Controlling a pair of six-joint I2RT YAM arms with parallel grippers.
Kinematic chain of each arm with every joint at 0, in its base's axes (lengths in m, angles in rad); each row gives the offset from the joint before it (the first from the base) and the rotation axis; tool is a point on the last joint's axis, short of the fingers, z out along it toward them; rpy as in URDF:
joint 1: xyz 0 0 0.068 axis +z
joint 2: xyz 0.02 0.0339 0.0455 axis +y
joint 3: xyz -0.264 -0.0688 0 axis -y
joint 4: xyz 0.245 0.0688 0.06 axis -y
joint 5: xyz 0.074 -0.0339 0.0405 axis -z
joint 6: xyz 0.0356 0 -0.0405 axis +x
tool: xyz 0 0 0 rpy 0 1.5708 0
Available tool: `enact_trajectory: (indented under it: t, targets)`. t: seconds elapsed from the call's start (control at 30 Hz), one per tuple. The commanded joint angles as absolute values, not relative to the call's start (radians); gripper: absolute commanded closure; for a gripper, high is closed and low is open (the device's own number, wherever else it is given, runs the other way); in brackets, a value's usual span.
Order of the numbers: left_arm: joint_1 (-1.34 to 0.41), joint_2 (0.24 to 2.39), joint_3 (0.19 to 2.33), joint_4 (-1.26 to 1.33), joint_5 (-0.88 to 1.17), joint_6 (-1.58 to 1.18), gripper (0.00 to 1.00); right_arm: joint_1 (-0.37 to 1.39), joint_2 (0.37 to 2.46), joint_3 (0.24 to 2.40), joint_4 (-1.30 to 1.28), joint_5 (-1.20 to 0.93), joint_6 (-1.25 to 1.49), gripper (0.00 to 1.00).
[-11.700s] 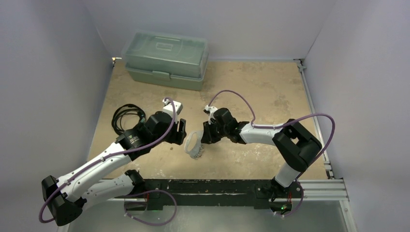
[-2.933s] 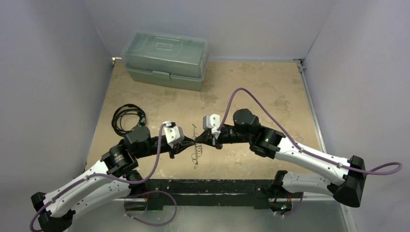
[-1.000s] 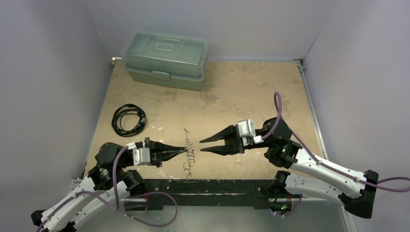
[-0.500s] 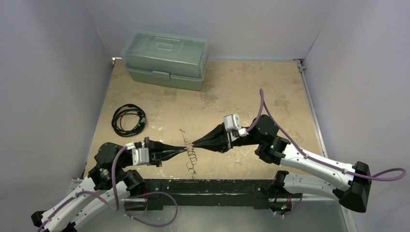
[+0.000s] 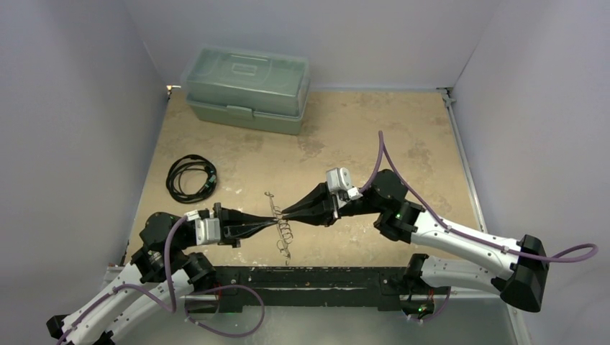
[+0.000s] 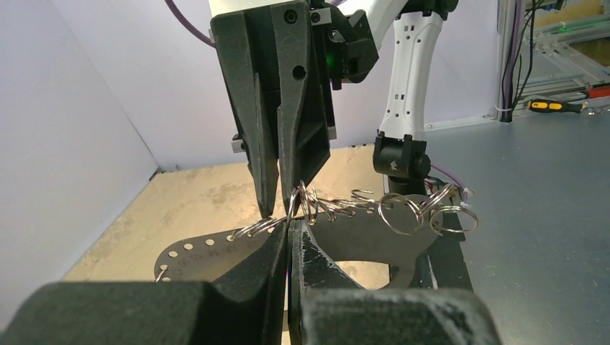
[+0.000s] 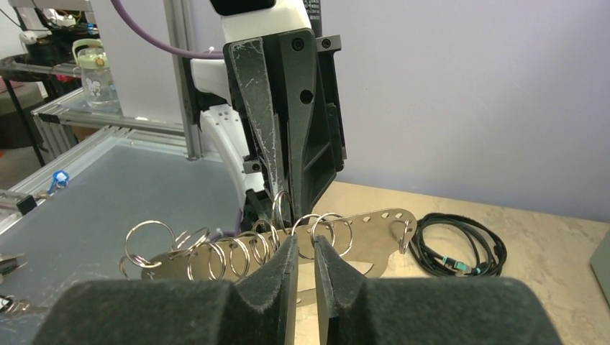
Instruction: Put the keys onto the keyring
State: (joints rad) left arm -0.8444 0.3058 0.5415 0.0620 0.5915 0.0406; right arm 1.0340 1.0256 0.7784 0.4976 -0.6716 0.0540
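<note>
Right now the left gripper (image 5: 276, 222) is clamping the keyring (image 6: 360, 231) with jaws closed tight, holding it in the air above the near middle of the table (image 5: 360, 136). Opposite, the right gripper (image 5: 283, 213) is nosing at its small rings, jaws nearly closed (whether pinching one, I cannot tell). Probably a ring is being readied; next it is needing prying apart.

Pale lilac walls (image 5: 86, 108) enclosed a mottled tan counter (image 5: 374, 129), evenly lit, an aluminium rail (image 5: 471, 187) along its right.
</note>
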Motion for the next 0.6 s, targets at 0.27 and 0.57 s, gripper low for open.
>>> enact_trajectory:
  t: [0.27, 0.57]
  targets:
    - [-0.822, 0.316, 0.550, 0.114, 0.560, 0.026, 1.00, 1.040, 1.025, 0.766, 0.585, -0.708, 0.090, 0.78]
    - [-0.806, 0.319, 0.549, 0.115, 0.545, 0.018, 1.00, 1.040, 1.032, 0.767, 0.596, -0.711, 0.097, 0.78]
